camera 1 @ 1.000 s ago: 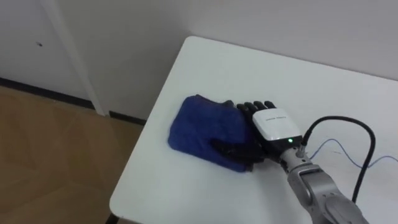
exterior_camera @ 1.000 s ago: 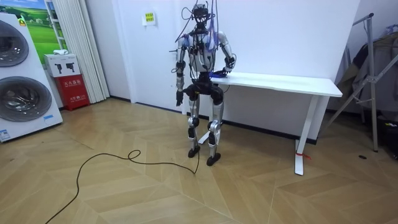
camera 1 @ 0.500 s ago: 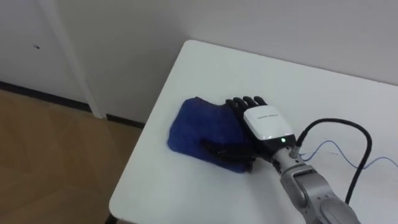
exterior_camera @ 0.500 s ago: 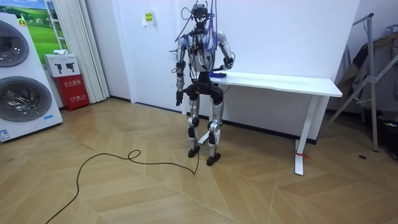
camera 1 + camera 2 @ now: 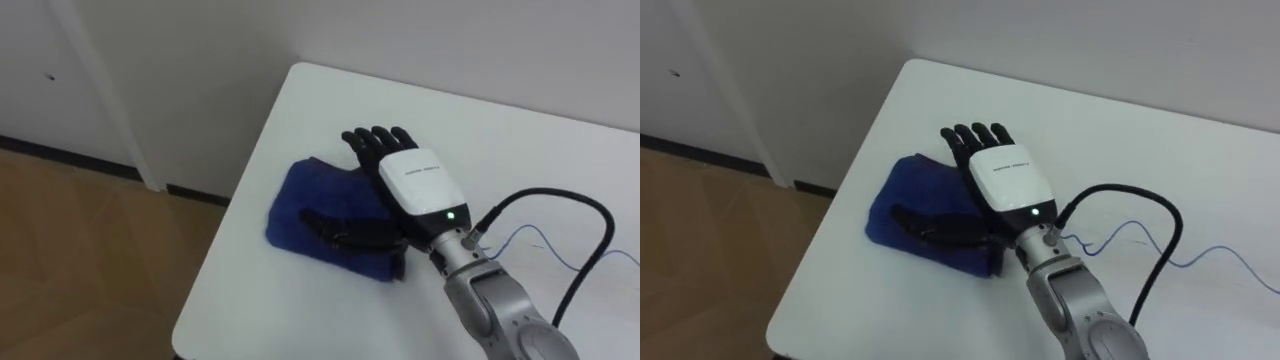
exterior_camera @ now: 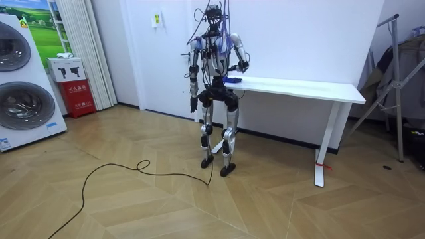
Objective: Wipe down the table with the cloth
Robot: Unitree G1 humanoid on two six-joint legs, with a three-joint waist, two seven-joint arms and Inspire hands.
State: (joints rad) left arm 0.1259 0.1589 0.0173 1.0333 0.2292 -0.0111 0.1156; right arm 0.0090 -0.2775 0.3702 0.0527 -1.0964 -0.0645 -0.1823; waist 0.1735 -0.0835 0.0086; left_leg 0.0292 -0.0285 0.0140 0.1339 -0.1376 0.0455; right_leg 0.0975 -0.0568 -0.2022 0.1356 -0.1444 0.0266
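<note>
Out at the side, the left hand (image 6: 193, 105) hangs low as the robot stands at the end of the long white table (image 5: 500, 140). Near the table's left corner lies the crumpled dark-blue cloth (image 5: 300, 200). The right hand (image 5: 415, 180) is held just above its right part, fingers straight and reaching past its far edge, thumb held over the cloth, gripping nothing.

Cloth (image 5: 320, 205): soft blue fabric, matt, rumpled w/ folds. Table (image 5: 520, 150): smooth white top, prob. laminate, satin w/ faint sheen. Right hand (image 5: 418, 185): fingers (image 5: 372, 143) black plastic, semi-matt; back shell white plastic, glossy. Floor (image 5: 90, 260): wood parquet, low gloss. Wall (image 5: 200, 60): matt paint.
</note>
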